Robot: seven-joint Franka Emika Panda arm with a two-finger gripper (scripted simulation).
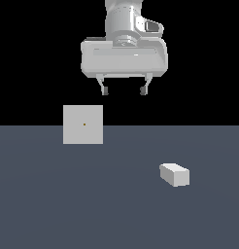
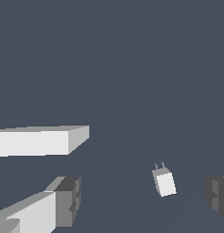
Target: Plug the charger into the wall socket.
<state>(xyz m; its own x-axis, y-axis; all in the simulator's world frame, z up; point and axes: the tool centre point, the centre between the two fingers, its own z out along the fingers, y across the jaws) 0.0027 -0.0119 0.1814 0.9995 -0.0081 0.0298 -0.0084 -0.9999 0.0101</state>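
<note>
The charger (image 1: 174,174) is a small white block lying on the dark grey floor at the exterior view's right; the wrist view shows the charger (image 2: 164,182) with two thin prongs at one end. The wall socket (image 1: 83,124), a light-grey square panel with a tiny orange dot, stands upright at the exterior view's left; in the wrist view the wall socket (image 2: 41,140) appears edge-on as a long pale slab. My gripper (image 1: 124,91) hangs open high above both, holding nothing. Its dark fingertips (image 2: 68,200) frame the charger from far above.
The flat dark grey floor (image 1: 68,204) spreads under everything, with a black background behind. No other objects show.
</note>
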